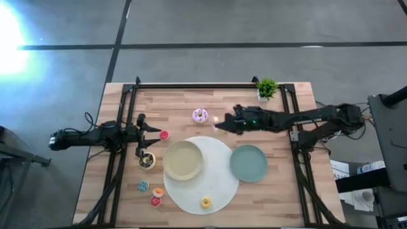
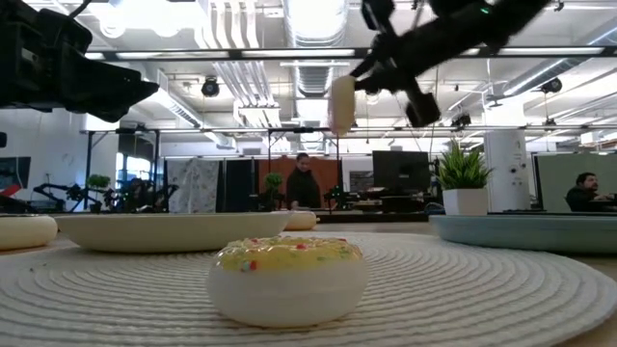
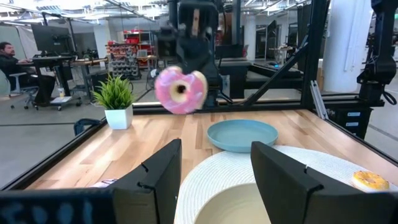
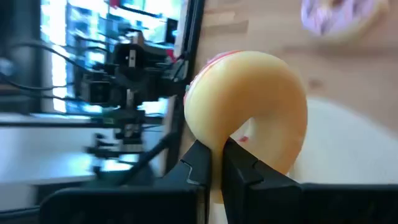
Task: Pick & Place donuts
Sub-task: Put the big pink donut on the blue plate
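Note:
My right gripper (image 1: 220,123) is shut on a pink-iced donut (image 3: 180,90), held in the air above the table's far middle; the low view shows that donut edge-on (image 2: 341,104). A lilac-white donut (image 1: 200,115) lies on the wood just to its left. My left gripper (image 1: 156,135) is open above the table's left side, touching nothing. A red mini donut (image 1: 164,135) sits just ahead of it and a brown donut (image 1: 147,160) on its near side. A yellow donut (image 1: 206,202) rests flat on the white mat (image 1: 219,184). Blue (image 1: 144,186), orange (image 1: 158,191) and red (image 1: 155,201) minis lie near the left front. My right gripper pinches the pink donut's ring (image 4: 217,152) between its two fingers (image 4: 198,165), one finger outside the ring and the other at the hole. The donut is lifted clear of the table and stands on edge, its pale underside toward the wrist camera.
A beige plate (image 1: 184,159) sits on the mat's left part and a teal plate (image 1: 248,163) at its right edge. A potted plant (image 1: 266,88) stands at the far edge. Black frame rails run along the table's left, right and far sides.

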{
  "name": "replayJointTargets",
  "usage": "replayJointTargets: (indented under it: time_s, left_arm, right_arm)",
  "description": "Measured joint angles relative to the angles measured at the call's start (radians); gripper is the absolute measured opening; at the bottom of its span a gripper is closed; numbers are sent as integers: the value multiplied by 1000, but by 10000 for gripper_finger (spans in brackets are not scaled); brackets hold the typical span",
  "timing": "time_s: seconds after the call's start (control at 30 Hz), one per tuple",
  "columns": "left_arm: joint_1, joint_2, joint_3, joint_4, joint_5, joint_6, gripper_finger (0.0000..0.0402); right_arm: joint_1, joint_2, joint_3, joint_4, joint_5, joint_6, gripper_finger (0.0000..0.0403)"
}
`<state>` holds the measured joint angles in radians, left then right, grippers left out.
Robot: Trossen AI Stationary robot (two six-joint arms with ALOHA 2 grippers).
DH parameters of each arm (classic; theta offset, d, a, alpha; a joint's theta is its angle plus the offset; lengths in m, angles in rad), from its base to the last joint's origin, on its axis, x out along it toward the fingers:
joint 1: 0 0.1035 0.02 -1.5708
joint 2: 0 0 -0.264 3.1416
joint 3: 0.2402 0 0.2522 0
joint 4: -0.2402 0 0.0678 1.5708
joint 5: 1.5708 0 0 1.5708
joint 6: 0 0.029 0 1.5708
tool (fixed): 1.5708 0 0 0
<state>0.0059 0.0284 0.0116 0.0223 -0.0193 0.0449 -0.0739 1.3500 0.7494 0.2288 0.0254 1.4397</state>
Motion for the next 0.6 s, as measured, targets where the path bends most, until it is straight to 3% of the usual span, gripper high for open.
replayJointTargets:
  time_s: [0.17,0.43,0.6]
  left_arm:
    - [0,0,0,0,0,0,168]
    - [0,1,0,0,0,9,168]
    - [0,1,0,0,0,66,168]
  right_arm:
    - [90,-96,-200,123,-30,236,9]
    - [280,-257,-420,114,-64,507,13]
    - [378,-274,-502,107,-64,653,14]
